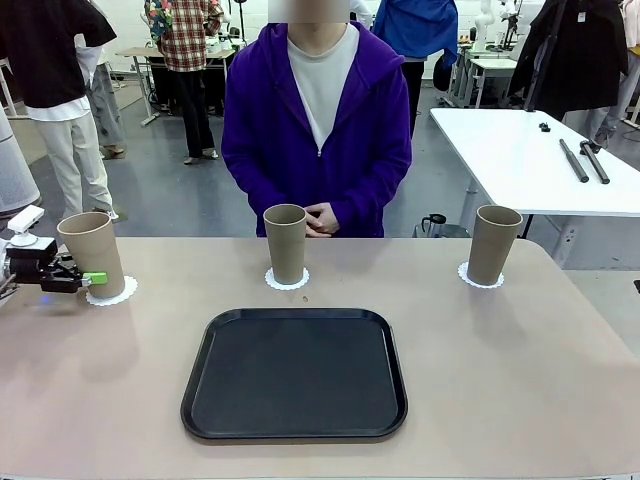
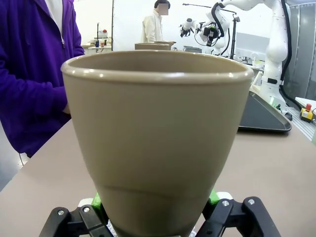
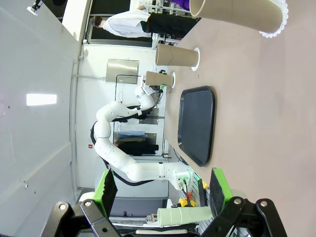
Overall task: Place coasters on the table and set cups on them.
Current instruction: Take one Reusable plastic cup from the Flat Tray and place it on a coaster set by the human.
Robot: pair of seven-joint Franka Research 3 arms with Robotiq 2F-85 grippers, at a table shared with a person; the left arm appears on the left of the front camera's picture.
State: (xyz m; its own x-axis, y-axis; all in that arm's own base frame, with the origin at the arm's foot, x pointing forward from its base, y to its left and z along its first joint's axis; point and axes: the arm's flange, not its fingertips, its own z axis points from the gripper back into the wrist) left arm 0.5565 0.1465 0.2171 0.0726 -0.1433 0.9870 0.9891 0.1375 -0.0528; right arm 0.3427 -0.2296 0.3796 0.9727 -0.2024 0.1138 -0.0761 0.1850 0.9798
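Three tan cups show in the front view. My left gripper (image 1: 90, 278) is shut on the lower part of the left cup (image 1: 92, 250), whose base is at a white lacy coaster (image 1: 112, 292); the cup leans slightly. In the left wrist view this cup (image 2: 158, 138) sits between the green pads (image 2: 96, 200). The middle cup (image 1: 286, 243) stands on its coaster (image 1: 287, 281), and the right cup (image 1: 495, 244) on its coaster (image 1: 480, 277). My right gripper (image 3: 163, 190) is open and holds nothing, off the table's edge, far from the right cup (image 3: 237, 15).
A black tray (image 1: 295, 375) lies bare on the near middle of the beige table (image 1: 500, 380). A person in a purple jacket stands at the far edge, hands (image 1: 322, 218) clasped behind the middle cup. A white table (image 1: 530, 150) stands beyond on the right.
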